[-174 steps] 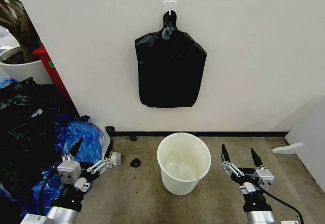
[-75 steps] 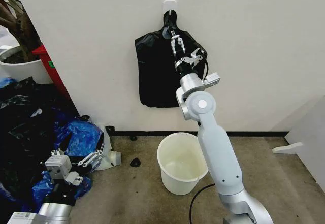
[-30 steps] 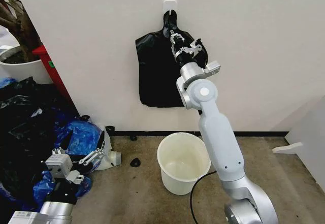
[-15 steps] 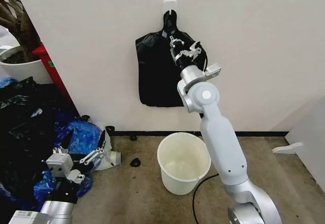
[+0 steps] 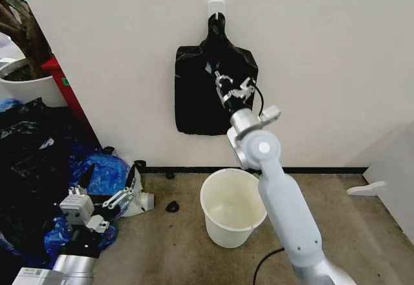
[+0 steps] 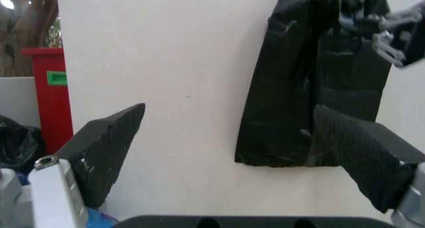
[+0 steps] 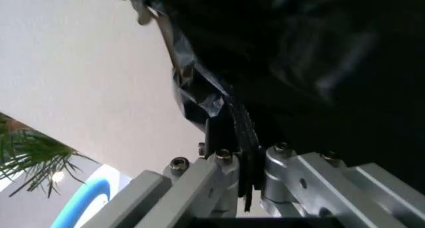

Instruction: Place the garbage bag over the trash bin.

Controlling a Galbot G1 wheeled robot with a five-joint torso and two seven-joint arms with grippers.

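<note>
- One garbage bag [image 5: 206, 91], hanging on wall hook [image 5: 216, 7].
- One trash bin [image 5: 233, 206], floor, below.
- Right gripper [image 5: 228, 86]: clenched, grasping bag.
- Left gripper [image 5: 108, 185]: low, fingers released.

No lettering, brand, number or sign can be read anywhere; the small green label [image 5: 65, 82] on the red bin [image 5: 67, 91] at about ten o'clock in the head view is too small to make out.

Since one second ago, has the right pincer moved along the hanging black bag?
Yes. The right pincer, shut on the garbage bag, has moved down, farther from the wall hook, pulling the plastic with it.
</note>
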